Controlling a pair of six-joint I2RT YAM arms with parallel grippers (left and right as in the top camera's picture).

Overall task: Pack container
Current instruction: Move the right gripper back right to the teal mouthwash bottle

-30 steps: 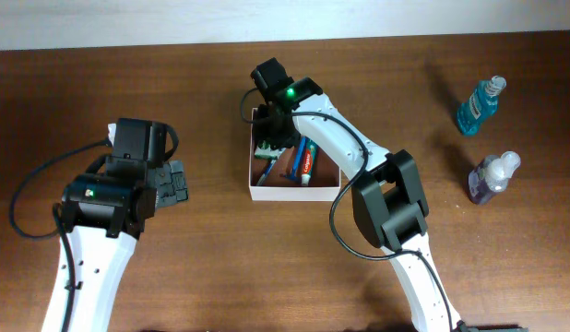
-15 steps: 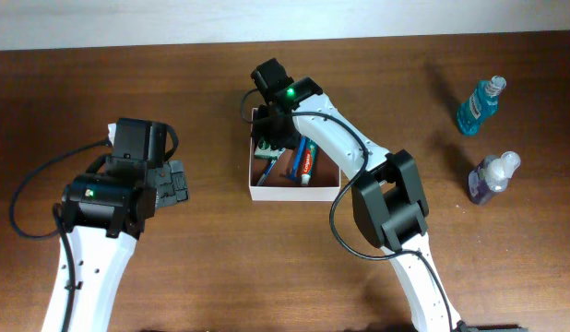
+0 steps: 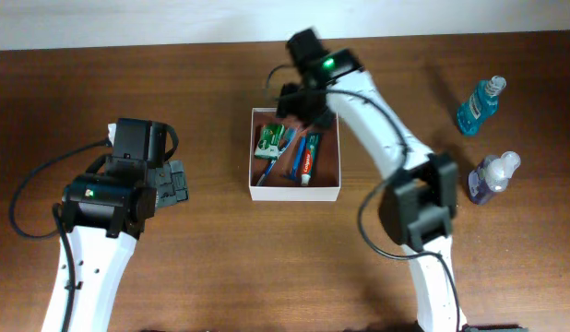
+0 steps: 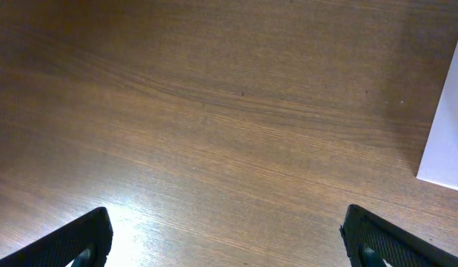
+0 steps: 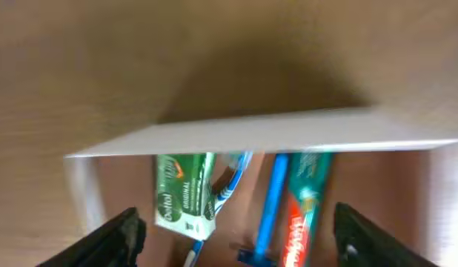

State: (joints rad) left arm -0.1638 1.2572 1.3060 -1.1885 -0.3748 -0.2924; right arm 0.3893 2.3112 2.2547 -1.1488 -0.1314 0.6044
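Right gripper (image 5: pixel 245 237): fingers spread, empty, above one wall of container (image 5: pixel 266 137). Left gripper (image 4: pixel 229 237): fingers spread, empty, over table (image 4: pixel 214 111).

One container (image 3: pixel 294 193). Inside it: one green packet (image 3: pixel 269 140), one toothpaste tube (image 3: pixel 310 159), two slim blue-handled items (image 5: pixel 270 200). At the right of the overhead frame, two bottles on the worktop (image 3: pixel 248 267): one blue bottle (image 3: pixel 477 106), one purple bottle (image 3: pixel 491 177).
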